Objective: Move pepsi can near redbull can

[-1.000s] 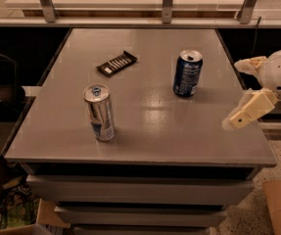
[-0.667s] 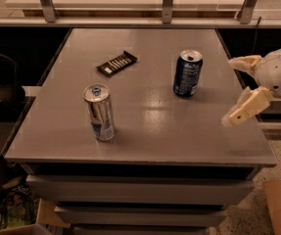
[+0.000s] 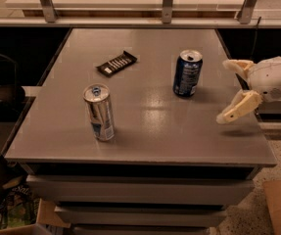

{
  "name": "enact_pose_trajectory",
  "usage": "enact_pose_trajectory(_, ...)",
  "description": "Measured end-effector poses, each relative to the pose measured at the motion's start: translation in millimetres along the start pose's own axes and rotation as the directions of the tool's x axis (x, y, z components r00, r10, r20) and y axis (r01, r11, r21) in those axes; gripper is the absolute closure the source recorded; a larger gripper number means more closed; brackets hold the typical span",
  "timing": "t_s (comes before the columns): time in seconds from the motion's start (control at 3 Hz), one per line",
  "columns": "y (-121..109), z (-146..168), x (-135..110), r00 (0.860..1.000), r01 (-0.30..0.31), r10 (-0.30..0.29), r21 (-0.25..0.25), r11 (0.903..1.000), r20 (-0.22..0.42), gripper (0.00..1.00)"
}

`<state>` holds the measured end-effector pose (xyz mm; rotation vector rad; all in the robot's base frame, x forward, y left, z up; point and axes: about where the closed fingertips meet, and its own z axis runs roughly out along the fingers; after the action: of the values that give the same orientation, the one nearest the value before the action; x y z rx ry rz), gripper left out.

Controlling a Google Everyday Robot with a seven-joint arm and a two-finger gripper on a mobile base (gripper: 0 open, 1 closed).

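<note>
Hand (image 3: 223,91) crept leftward, spread wide, near the pepsi can (image 3: 187,73).

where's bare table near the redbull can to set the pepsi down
The table is bare right of the redbull can, across to the gripper, open at the right edge. Behind the can lies a snack bar; the pepsi can stands back right.

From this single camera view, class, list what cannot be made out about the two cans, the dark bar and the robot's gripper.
- Camera view: the gripper, jaws open, hangs above the table, apart from the pepsi can. Its arm is cut off by the picture's right edge.
- Pepsi can and redbull can: contents hidden by their own walls.
- Dark wrapped bar: label too small to read.
</note>
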<state>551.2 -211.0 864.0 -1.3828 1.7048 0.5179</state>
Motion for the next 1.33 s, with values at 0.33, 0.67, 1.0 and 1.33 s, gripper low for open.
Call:
enact_pose_trajectory(0.33, -16, 11, 8, 0.999, -0.005, 0.005, 0.011, 0.9999, 0.047, 0.0)
enact_pose_trajectory(0.67, -27, 26, 3, 0.994, -0.01, 0.009, 0.002, 0.9999, 0.105, 0.0)
enact_pose_trajectory(1.0, -29, 41, -10, 0.988, -0.007, 0.01, -0.02, 0.9998, 0.152, 0.0)
enact_pose_trajectory(1.33, -25, 56, -26, 0.983, 0.005, 0.005, -0.052, 0.9987, 0.185, 0.0)
